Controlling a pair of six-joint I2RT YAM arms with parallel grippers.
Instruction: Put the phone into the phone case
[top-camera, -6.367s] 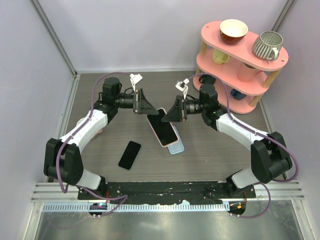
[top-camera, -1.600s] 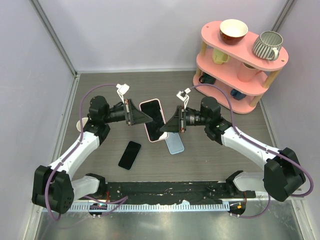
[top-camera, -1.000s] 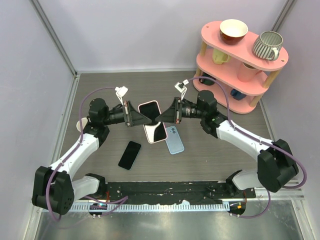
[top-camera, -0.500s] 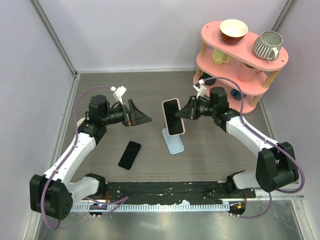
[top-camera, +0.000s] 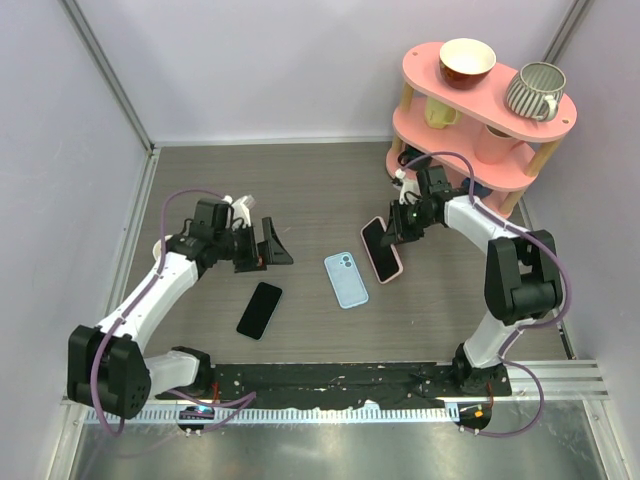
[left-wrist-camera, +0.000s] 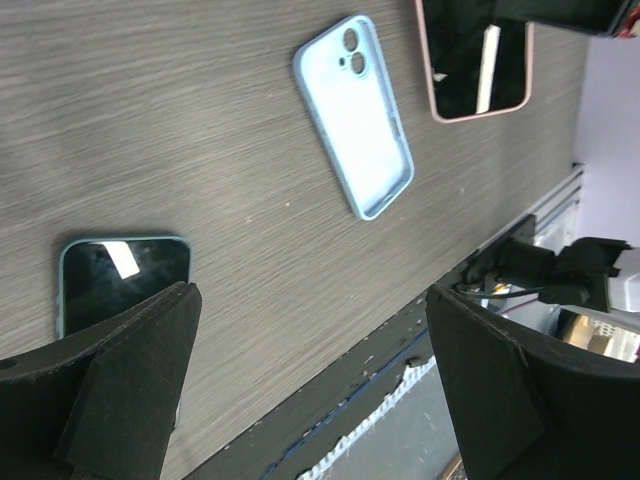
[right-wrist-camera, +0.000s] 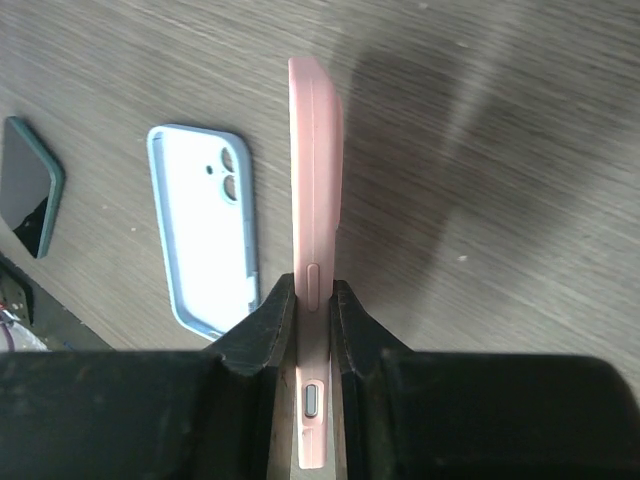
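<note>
Right gripper (top-camera: 402, 222): jaws clamped on the pink phone (top-camera: 381, 250), pinching it across front and back near one end. In the right wrist view the fingers (right-wrist-camera: 275, 320) sit on both faces of the phone (right-wrist-camera: 315, 180), which shows edge-on with its side button just above the pads. The rest of the phone sticks out past the fingertips.

Phone position: held tilted, dark screen facing up and toward the left arm, just right of the phone case (top-camera: 345, 279). There's a clear gap between them. Can't tell whether its lower end touches the table (top-camera: 300, 190).

Case: light blue, empty, lying flat on the table with its open side up. The raised rim and camera cutouts show in both wrist views (left-wrist-camera: 355, 115) (right-wrist-camera: 205, 225). Its camera end points away from the arm bases. It sits roughly mid-table between the two arms.

Left gripper (top-camera: 272, 250): jaws wide apart, holding nothing. It hangs over the table left of the case and points toward it. In the left wrist view both fingers (left-wrist-camera: 130, 380) frame the table, with the case and the pink phone (left-wrist-camera: 475, 60) ahead of them.

A second, dark phone (top-camera: 260, 310) in a dark green case lies flat, screen up, on the near-left side below the left gripper, well apart from the blue case. It's also in the left wrist view (left-wrist-camera: 120, 275) and at the frame edge of the right wrist view (right-wrist-camera: 25, 185).

Far right corner: a pink three-tier shelf (top-camera: 485, 120) with a bowl (top-camera: 467, 60) and a striped mug (top-camera: 533, 90) on top. More cups are on the lower tiers.
</note>
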